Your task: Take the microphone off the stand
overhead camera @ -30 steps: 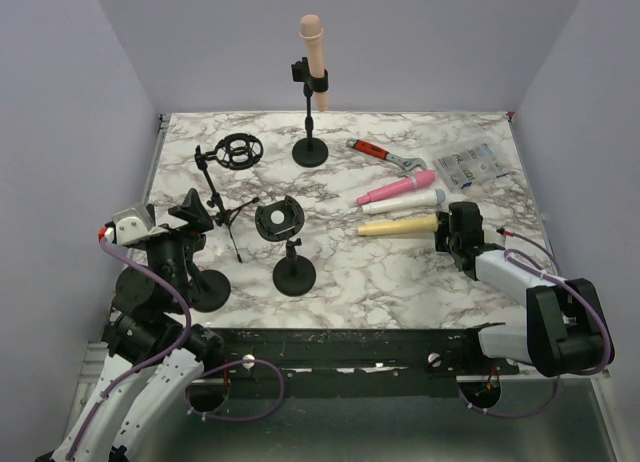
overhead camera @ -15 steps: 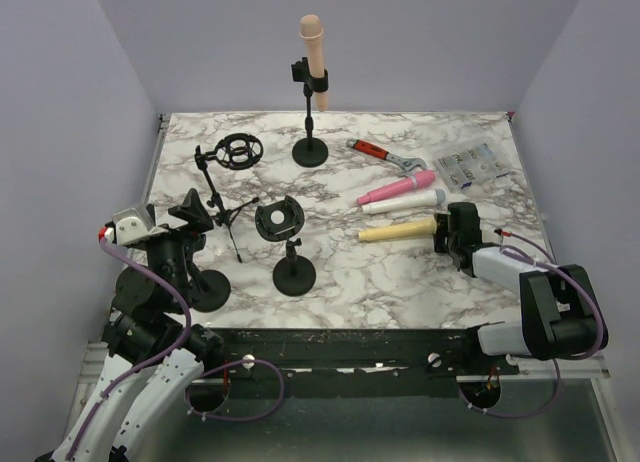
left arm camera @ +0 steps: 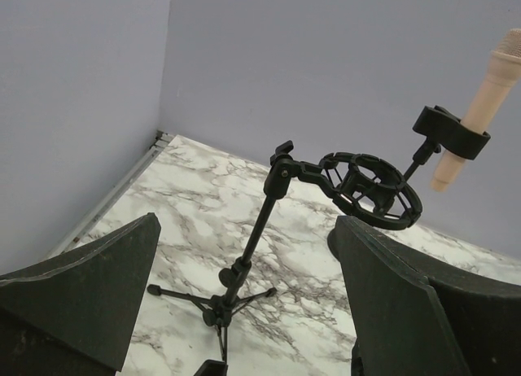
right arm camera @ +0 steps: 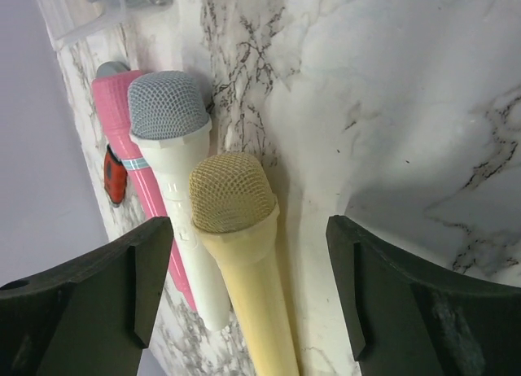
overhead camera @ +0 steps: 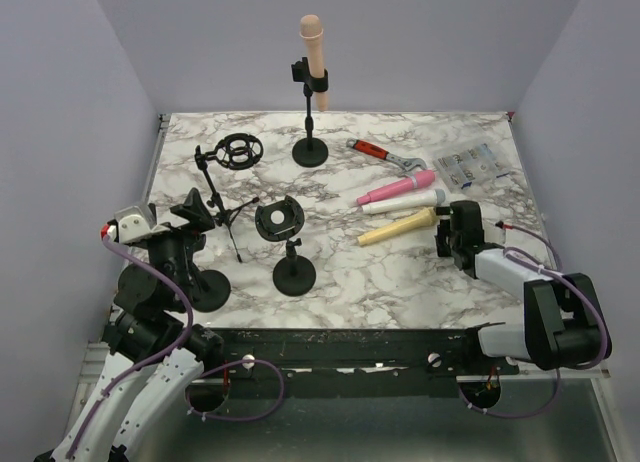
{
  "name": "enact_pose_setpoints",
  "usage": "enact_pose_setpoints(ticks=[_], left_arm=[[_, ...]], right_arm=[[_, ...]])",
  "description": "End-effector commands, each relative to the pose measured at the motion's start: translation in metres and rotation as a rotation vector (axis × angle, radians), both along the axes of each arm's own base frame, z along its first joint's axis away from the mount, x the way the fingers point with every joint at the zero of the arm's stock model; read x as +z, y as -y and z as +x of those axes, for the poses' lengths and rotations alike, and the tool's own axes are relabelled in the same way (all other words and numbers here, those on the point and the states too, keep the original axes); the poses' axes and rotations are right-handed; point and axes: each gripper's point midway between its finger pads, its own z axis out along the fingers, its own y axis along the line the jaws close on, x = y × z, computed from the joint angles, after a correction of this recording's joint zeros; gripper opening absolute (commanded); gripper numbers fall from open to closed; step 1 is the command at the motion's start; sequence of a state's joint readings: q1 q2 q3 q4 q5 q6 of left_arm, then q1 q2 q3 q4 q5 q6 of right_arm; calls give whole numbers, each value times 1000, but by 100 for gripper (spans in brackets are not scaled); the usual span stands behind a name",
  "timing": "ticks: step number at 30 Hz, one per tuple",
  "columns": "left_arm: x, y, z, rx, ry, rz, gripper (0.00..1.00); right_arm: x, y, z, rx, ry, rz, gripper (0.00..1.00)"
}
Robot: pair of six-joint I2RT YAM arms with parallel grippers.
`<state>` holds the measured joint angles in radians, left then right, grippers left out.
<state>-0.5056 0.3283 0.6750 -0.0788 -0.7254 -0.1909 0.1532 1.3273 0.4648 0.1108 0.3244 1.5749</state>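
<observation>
Since lying flat near the right edge of the bench (overhead camera: 400, 272), count yellow microphone (right arm camera: 232, 189) done; note right gripper (right arm camera: 246, 229) spread around it, left gripper (left arm camera: 244, 225) spread, empty. Left to free: peach microphone (overhead camera: 313, 47) clipped in stand (overhead camera: 310, 152), far edge.

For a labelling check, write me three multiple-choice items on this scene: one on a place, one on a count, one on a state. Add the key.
1. Where is the peach microphone?
A) clipped upright in the tall stand at the back
B) lying flat at the near edge
C) standing in a cup

2. How many microphones lie flat on the table?
A) one
B) three
C) five

3. How do the right gripper's jaws stand at the yellow microphone?
A) shut on it
B) open, not gripping it
C) shut beside it

Key: 1 A, the stand's clip holds it. 2 B, the pink microphone, white microphone and the yellow one lie side by side. 3 B, the wrist view shows a gap on both sides of its head.
</observation>
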Motion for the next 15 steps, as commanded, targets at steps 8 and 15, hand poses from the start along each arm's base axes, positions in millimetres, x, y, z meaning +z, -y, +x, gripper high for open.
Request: enact_pose_setpoints(ticks=[8,15], left_arm=[[-2,4,8,-1,-28,27,91],[-3,7,15,2,-54,88,91]], right_arm=[[48,-5,10,263,88,-257,100],[70,-65,19,759,208,-350,100]])
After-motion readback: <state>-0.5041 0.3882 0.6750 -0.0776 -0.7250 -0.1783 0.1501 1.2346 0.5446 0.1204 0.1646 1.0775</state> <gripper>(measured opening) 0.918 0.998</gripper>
